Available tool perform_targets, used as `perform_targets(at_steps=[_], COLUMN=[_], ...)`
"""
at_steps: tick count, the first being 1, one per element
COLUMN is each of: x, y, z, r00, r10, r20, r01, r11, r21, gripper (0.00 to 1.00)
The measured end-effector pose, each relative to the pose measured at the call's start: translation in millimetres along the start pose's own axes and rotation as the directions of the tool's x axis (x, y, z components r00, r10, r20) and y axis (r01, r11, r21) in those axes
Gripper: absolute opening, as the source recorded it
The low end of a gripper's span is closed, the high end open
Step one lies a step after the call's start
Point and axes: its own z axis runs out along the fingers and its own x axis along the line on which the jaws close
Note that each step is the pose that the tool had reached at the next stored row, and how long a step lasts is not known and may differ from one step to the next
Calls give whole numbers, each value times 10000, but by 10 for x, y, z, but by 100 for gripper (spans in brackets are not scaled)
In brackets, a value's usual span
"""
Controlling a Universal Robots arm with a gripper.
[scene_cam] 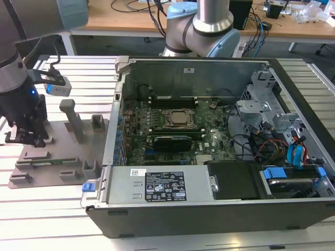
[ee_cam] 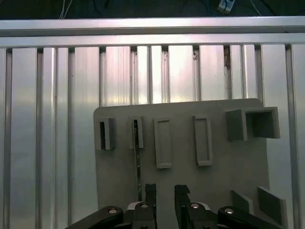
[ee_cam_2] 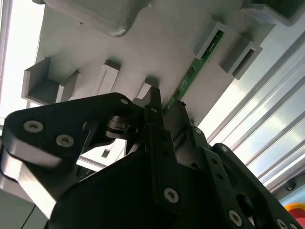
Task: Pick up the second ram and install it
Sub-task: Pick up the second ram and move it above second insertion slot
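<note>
my jaws stand slightly apart, low over the flat grey plastic fixture plate (ee_cam: 214, 176). the long thin green circuit-board ram stick (ee_cam: 138, 162) stands on edge in its slots, near end at my jaws. judged light, stiff, fragile; best gripped across the flat faces.

Exterior high, oblique; both wrist views behind hand (ee_cam: 165, 189), maybe sharing plate (ee_cam: 219, 186)

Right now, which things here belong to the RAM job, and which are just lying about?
Job: second ram, on edge in the fixture plate; open gripper near it; motherboard.
Lying about: CPU socket; power supply; drive cables; background desk.
</note>
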Motion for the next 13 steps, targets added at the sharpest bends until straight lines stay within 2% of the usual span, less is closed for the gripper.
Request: perform_targets(at_steps=[3, 5, 6, 7, 8, 11, 13], x=[159, 240, 282, 297, 296, 297, 297], y=[-9, -14, -18, -27, -27, -35, -35], z=[140, 214, 256, 283, 309, 440, 445], r00=[9998, 9996, 9996, 9994, 9994, 9994, 9994], r10=[-182, -268, -298, -312, -312, -314, -314], r20=[-8, -13, 10, 114, 171, 173, 173], r01=[182, 268, 298, 312, 312, 314, 315], r11=[9998, 9996, 9996, 9995, 9995, 9995, 9995], r21=[-6, -7, -6, -3, -3, -3, -5], gripper=[30, 30, 30, 30, 30, 30, 30])
